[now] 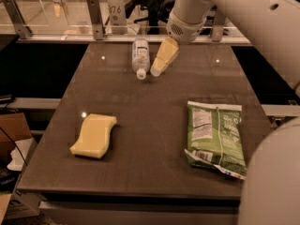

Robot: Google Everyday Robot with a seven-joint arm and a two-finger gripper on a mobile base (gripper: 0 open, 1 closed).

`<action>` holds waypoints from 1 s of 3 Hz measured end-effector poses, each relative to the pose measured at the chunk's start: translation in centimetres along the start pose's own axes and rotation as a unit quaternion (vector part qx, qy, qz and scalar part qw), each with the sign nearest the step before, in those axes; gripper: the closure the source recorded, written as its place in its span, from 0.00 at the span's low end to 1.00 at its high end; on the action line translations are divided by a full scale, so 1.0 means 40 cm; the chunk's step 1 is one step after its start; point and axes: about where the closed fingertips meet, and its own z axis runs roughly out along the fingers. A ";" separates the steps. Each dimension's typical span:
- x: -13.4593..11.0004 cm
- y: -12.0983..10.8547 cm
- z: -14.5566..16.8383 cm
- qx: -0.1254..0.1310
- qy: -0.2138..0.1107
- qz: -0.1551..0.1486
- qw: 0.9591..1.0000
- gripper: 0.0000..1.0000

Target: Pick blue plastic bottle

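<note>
Camera view, one vantage, looking down the length of the tabletop (pixel 154 121).

- Blue plastic bottle (pixel 139 56): upper centre of frame, near the far edge. It lies on its side with the white cap pointing toward the bottom of the frame. The label is pale and the body clear.
- End effector (pixel 156 71): just right of the bottle, hanging from the white arm (pixel 220 8) that enters from the upper right. It is tilted, tip angled down and left toward the cap end. Whether it is set wide or narrow, I cannot tell (it reads as one pale wedge from here). It holds nothing. It looks close to the bottle, but I cannot say it touches.
- Yellow sponge (pixel 95 135): lower left, well apart from the action.
- Green bag (pixel 216 137): lower right, flat, also well apart.

Judgement: this is the approach, with the grasp not yet made.

Risks from here:
- A bottle on its side rolls. A sideways nudge from the tip coming in from the right would send it left across the smooth tabletop, out of the closing line.
- The tip sits nearer the cap than the body. Closing on that narrow tapered end could squirt the bottle out, or lift it cap-first so it swings.
- Thin clear plastic will buckle under a hard squeeze and slip.
- Coming down too steeply would jam the tip into the tabletop beside the bottle.
</note>
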 end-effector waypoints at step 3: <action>-0.198 0.040 0.131 -0.028 0.031 0.106 0.993 0.00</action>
